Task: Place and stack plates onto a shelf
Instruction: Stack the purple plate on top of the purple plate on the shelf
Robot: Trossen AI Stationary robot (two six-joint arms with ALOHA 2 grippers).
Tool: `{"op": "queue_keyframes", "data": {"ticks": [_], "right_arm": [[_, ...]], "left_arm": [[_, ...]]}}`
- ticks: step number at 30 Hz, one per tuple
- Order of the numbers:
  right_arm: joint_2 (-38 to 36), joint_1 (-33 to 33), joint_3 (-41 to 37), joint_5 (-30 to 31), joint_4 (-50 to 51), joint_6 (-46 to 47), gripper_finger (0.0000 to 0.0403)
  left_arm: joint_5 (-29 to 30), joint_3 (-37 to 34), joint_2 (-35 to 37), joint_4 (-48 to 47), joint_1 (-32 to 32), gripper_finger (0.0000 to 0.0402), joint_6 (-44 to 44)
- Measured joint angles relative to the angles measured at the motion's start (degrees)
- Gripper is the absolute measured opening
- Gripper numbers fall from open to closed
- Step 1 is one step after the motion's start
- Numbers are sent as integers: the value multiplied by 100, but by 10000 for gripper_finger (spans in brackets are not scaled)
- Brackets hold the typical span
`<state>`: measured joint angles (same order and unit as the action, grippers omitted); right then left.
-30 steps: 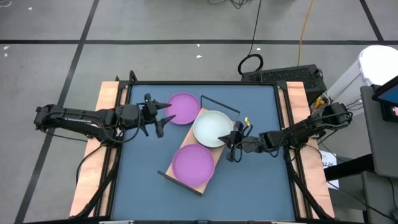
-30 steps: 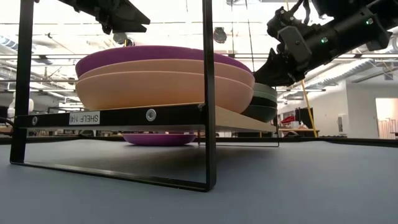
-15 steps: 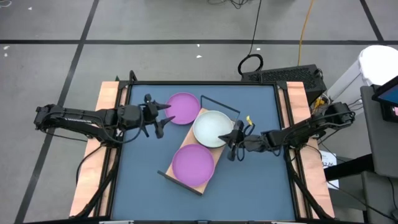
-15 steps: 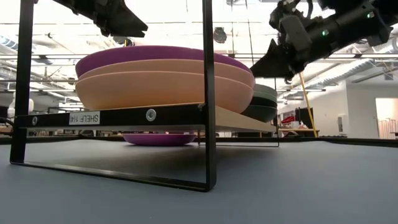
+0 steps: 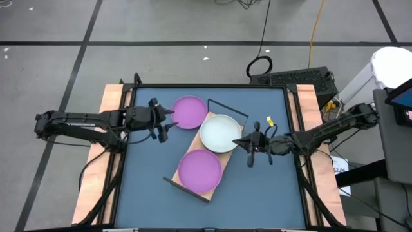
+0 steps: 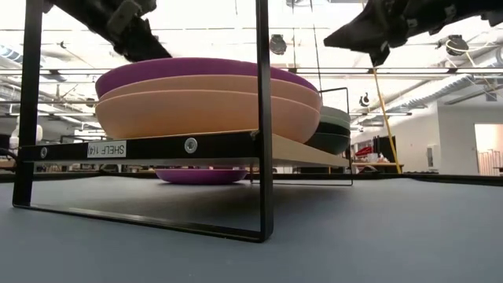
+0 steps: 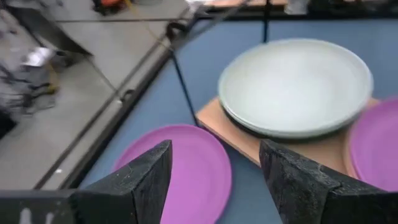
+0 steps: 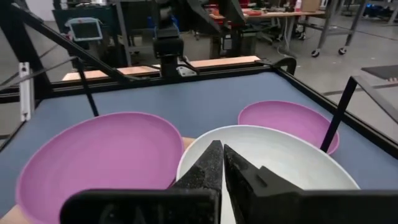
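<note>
Hovering my left claw (image 5: 168,118), fingers spread and empty, at nine o'clock of the loose purple plate (image 5: 189,111) on the worktop (image 5: 270,187), I keep my right claw (image 5: 239,141) clenched on nothing at three o'clock of the white-grey plate (image 5: 220,133). From above the shelf (image 5: 187,161) shows single plates; the low view reveals stacks, purple plate over pink plates (image 6: 204,110).

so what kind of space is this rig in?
Looks like a robotics lab or open industrial workspace, not a home. The low view shows a high ceiling with long strip lights; the right wrist view shows wheeled work tables behind the table; the high view shows a taped concrete floor with loose cables.
</note>
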<state>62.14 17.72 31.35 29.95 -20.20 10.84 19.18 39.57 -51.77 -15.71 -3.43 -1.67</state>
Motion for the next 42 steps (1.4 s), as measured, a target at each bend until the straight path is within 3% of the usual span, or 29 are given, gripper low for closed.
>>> {"op": "queue_keyframes", "data": {"ticks": [5,12,20,32,42], "right_arm": [[-371,90,0,-12,290,-126,0],[-549,246,2,-28,303,-387,0],[-547,268,2,-503,423,-438,0],[-543,270,2,-627,469,-425,0],[-543,270,2,-629,502,-425,0]], "left_arm": [[-937,4,-219,-368,-422,246,-453],[-1489,4,-1066,-502,-967,246,-1037],[-1471,4,-2079,-507,-1371,246,-2584],[-1415,2,-3235,-396,-1729,246,-3410],[-1159,2,-3451,-157,-1844,246,-3675]]}}
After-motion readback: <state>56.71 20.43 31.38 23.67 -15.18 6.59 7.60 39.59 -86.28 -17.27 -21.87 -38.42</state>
